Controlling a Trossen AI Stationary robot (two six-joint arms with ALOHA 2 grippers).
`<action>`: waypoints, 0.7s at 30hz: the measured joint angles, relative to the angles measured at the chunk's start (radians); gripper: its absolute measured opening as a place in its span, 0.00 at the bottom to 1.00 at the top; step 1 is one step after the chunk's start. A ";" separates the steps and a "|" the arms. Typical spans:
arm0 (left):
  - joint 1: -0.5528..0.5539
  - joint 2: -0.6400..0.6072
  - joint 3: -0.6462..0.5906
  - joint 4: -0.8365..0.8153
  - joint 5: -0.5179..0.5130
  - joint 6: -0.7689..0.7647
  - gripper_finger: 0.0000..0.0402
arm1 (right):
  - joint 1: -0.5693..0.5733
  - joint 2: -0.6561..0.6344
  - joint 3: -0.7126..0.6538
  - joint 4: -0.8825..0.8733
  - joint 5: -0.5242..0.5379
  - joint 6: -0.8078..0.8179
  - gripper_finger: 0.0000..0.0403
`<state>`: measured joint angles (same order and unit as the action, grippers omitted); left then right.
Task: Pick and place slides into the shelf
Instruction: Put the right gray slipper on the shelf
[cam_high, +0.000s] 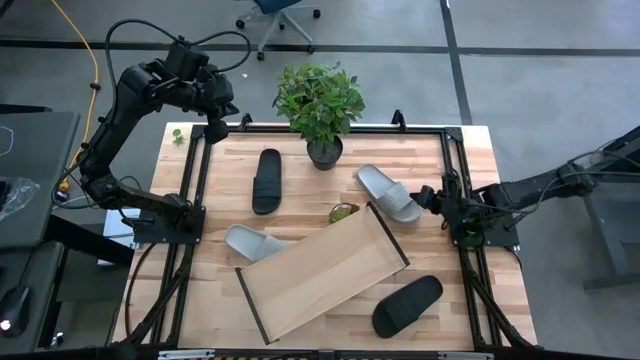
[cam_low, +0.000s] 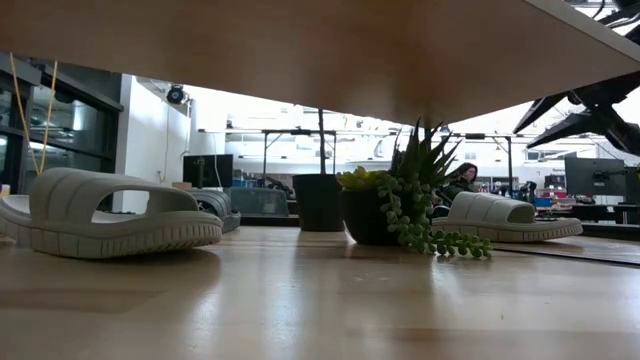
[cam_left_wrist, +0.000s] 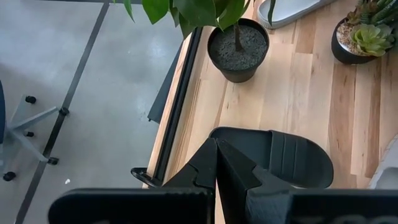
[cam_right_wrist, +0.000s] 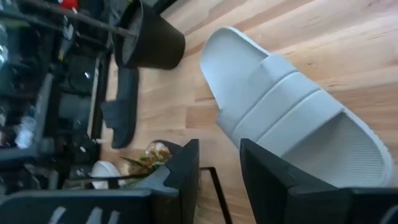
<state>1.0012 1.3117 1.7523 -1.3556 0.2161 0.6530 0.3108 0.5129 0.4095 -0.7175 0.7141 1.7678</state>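
The shelf (cam_high: 325, 268), a light-wood tray with dark edges, lies askew at the table's near middle. Its left end overlaps one light grey slide (cam_high: 248, 242). The other grey slide (cam_high: 390, 193) lies right of centre, sole down. My right gripper (cam_right_wrist: 219, 171) stands open just right of it (cam_high: 428, 196), with nothing between its fingers. One black slide (cam_high: 267, 180) lies far left of centre, another (cam_high: 408, 305) near right. My left gripper (cam_left_wrist: 216, 167) is shut and hangs high over the far left corner (cam_high: 215, 130), above that black slide's (cam_left_wrist: 292, 158) end.
A leafy potted plant (cam_high: 320, 110) stands at the far middle edge. A small succulent pot (cam_high: 343, 212) sits between the shelf and the right grey slide. A black frame (cam_high: 195, 190) rims the table. Bare wood lies along the near left.
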 joint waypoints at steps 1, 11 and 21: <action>0.000 0.000 0.000 0.000 0.000 0.001 0.00 | 0.017 0.004 0.000 -0.007 0.028 0.027 0.27; 0.000 0.000 0.000 -0.001 0.000 0.001 0.00 | 0.136 0.122 0.000 -0.101 0.124 0.286 0.27; 0.000 0.000 0.000 -0.002 0.000 0.001 0.00 | 0.204 0.332 0.000 -0.086 0.149 0.568 0.27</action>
<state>1.0012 1.3117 1.7523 -1.3579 0.2165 0.6540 0.5151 0.8445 0.4095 -0.8036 0.8633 2.3357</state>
